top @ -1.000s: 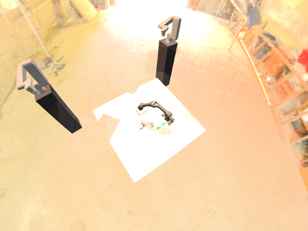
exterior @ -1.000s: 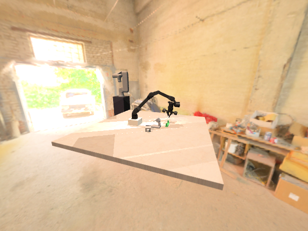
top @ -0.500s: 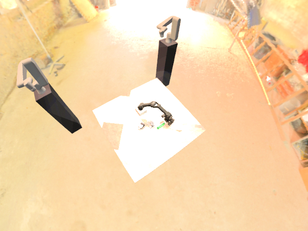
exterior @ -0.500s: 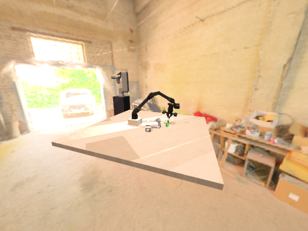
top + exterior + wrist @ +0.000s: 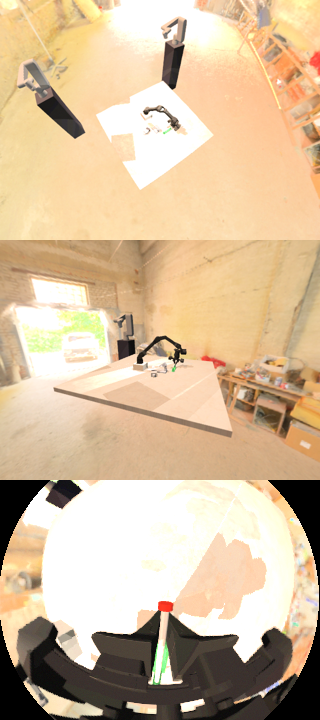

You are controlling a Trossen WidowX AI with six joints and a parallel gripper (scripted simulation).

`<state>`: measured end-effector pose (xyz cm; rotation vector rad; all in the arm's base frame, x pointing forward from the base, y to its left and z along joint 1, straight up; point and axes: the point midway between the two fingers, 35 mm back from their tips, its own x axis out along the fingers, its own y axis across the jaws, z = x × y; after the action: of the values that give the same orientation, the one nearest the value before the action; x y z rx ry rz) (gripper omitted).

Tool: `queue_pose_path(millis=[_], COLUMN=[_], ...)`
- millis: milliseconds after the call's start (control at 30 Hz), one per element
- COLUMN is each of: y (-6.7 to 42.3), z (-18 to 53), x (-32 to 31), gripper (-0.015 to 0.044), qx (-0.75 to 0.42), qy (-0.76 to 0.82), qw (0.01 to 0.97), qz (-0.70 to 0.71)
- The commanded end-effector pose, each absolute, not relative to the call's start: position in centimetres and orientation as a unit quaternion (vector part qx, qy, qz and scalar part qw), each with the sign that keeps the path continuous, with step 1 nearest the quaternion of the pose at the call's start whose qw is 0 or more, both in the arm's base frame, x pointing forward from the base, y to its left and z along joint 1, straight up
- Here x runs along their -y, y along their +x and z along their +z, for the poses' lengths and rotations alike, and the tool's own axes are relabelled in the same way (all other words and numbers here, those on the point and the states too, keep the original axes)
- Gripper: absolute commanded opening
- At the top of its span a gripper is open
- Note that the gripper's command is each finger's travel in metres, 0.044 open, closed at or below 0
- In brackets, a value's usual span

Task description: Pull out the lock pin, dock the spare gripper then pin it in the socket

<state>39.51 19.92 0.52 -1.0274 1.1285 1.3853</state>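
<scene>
My gripper is shut on the lock pin, a thin green rod with a red tip. It holds the pin slanting down, just above the white table, right of the other parts. Two small grey parts lie left of the pin, one closer to it and one farther off. They are the mount and the spare gripper, but they are too small to tell apart. In the wrist view only bare table shows beyond the pin.
The arm's base block stands at the back of the table. Two dark pillars with grey camera arms stand off the table. Shelves and boxes line the right wall.
</scene>
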Motion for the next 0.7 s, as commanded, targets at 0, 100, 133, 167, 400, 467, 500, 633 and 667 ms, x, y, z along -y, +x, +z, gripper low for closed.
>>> queue_pose_path(millis=[0, 100, 133, 167, 400, 467, 500, 633, 667], y=[39.45, 39.45, 39.45, 39.45, 39.45, 39.45, 39.45, 39.45, 39.45], z=[0.27, 0.27, 0.27, 0.27, 0.33, 0.33, 0.33, 0.33, 0.33], x=[-19.91, -19.91, -19.91, -19.91, -19.89, -19.89, -19.89, -19.89, -19.89], gripper=[0.0000, 0.0000, 0.0000, 0.0000, 0.0105, 0.0157, 0.0184, 0.0200, 0.0200], qx=[-0.470, -0.470, -0.470, -0.470, -0.470, -0.470, -0.470, -0.470, -0.470], qy=[-0.427, -0.427, -0.427, -0.427, -0.427, -0.427, -0.427, -0.427, -0.427], qw=[0.514, 0.514, 0.514, 0.514, 0.514, 0.514, 0.514, 0.514, 0.514], qz=[0.576, 0.576, 0.576, 0.576, 0.577, 0.577, 0.577, 0.577, 0.577])
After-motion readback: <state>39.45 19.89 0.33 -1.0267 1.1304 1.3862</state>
